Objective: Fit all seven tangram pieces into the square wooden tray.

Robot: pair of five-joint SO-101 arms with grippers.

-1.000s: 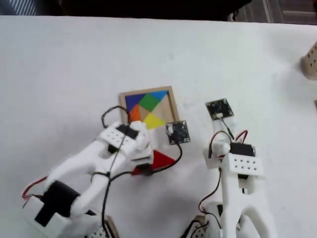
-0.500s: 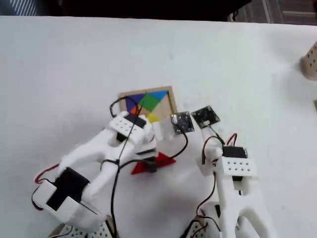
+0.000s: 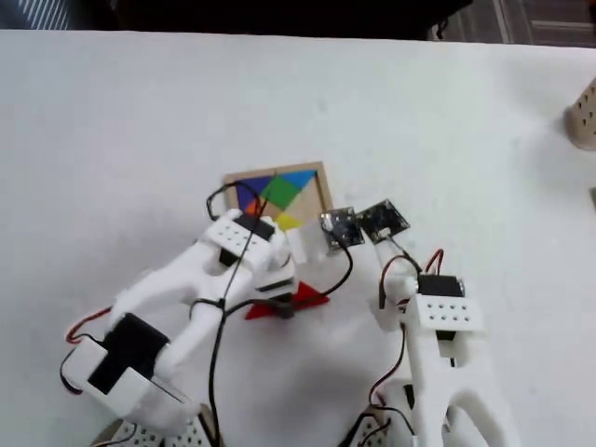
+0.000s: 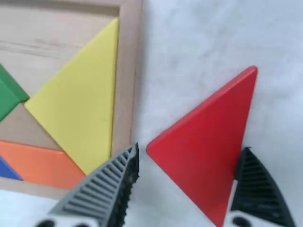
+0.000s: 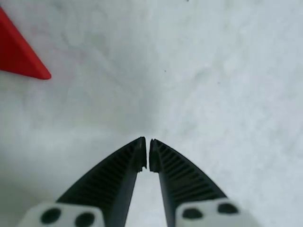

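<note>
Fingers of the left gripper (image 4: 189, 151) stand open, one on each side of the red triangle (image 4: 208, 137). The black finger (image 4: 253, 184) lies against one straight edge of this triangle. The grey finger (image 4: 111, 184) is just beside the opposite corner, and I cannot tell whether it touches it. The red triangle lies flat on the white table (image 4: 213, 38), outside the wooden tray (image 4: 129, 71) and near its frame, with a narrow strip of table between them.

Inside the tray the yellow triangle (image 4: 80, 104) rests with one long edge along the frame. An orange piece (image 4: 38, 163) lies next to it, and a green piece (image 4: 9, 94) and a blue piece (image 4: 5, 172) show at the border of the left wrist view. Some bare wood of the tray floor shows between the yellow and green pieces. In the high view the left arm covers the near part of the tray.

The right gripper (image 5: 146, 153) has its fingers closed, the tips almost together with only a thin line between them, and they hold nothing. It is over bare table, with one corner of the red triangle well apart from the tips.
</note>
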